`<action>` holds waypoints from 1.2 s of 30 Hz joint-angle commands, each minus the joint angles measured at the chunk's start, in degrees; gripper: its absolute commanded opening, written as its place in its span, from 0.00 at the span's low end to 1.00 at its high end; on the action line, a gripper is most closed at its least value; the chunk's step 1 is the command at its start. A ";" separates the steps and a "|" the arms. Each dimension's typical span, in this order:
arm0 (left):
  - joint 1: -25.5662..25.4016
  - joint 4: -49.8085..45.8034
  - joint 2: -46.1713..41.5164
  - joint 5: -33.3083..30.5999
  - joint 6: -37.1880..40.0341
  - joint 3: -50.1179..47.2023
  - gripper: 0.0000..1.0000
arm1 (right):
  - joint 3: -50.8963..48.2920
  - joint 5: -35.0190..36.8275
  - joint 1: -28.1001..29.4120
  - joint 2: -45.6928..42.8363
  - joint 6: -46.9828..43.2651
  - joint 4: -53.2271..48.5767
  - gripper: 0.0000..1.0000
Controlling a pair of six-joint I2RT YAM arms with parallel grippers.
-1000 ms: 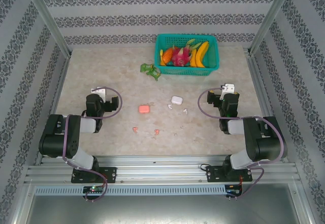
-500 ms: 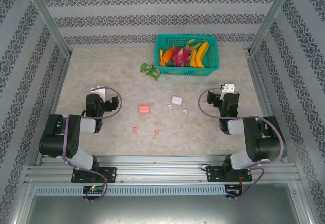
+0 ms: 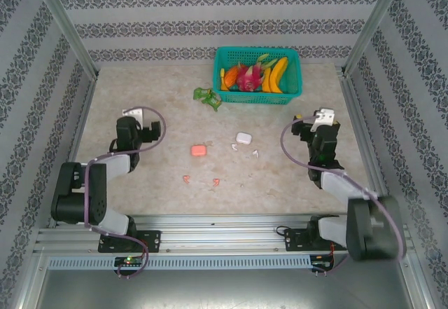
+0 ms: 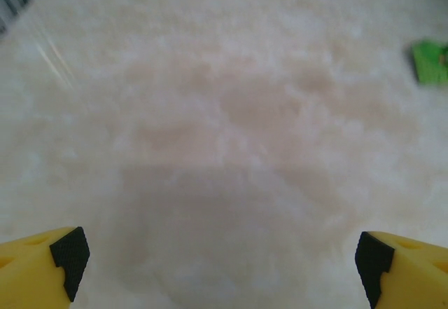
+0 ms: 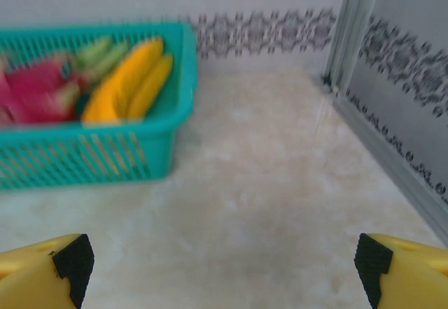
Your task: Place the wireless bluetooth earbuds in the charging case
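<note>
Top external: earbuds between tools

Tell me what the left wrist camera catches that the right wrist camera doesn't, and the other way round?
Left wrist: a green scrap at the right edge. Right wrist: a teal basket holding bananas and pink fruit, plus a patterned wall. Both: pale marbled table and wide-open yellow jaws in the bottom corners.
</note>
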 commanded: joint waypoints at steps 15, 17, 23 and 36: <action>-0.31 -40.97 -20.56 4.85 -35.70 10.08 1.00 | 25.85 -18.48 15.05 -6.31 23.33 -49.87 0.90; -0.34 -41.96 -20.49 6.95 -39.18 9.83 1.00 | 29.17 -16.16 20.60 -0.95 24.79 -52.68 0.87; -0.34 -47.03 -17.95 6.69 -47.87 12.88 1.00 | 41.94 -11.13 33.54 17.90 29.71 -59.58 0.82; -0.24 -52.65 -14.48 4.37 -47.51 21.37 1.00 | 80.33 -4.49 46.64 56.71 34.91 -80.77 0.77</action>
